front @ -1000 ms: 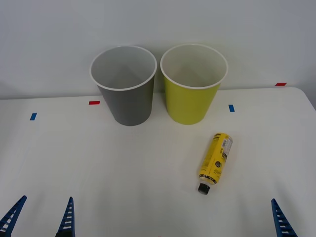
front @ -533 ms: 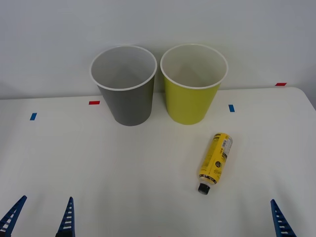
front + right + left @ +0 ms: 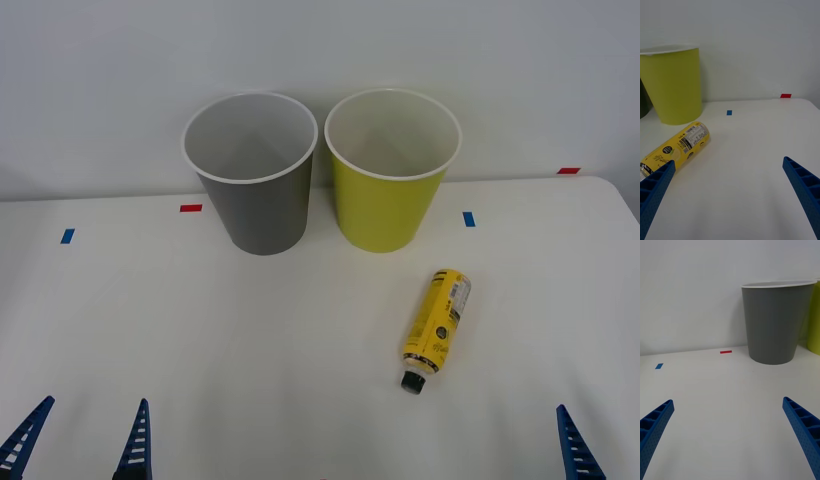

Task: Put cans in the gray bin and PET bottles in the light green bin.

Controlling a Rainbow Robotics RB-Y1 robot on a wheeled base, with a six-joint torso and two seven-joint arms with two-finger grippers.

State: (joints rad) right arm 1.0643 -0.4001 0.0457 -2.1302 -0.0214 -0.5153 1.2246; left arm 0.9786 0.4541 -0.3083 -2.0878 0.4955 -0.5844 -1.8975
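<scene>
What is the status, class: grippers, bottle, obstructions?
Left gripper and right gripper open, low, near edge. PET bottle lying before light green bin, untouched. Path clear.

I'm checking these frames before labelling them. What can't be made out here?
- Bottle: its label print is too small to read in the front view; the right wrist view's edge and a blue finger cut off its cap end.
- Right gripper: only one fingertip clears the front view's bottom edge.
- Gray bin and light green bin: their walls hide the floors inside.
</scene>
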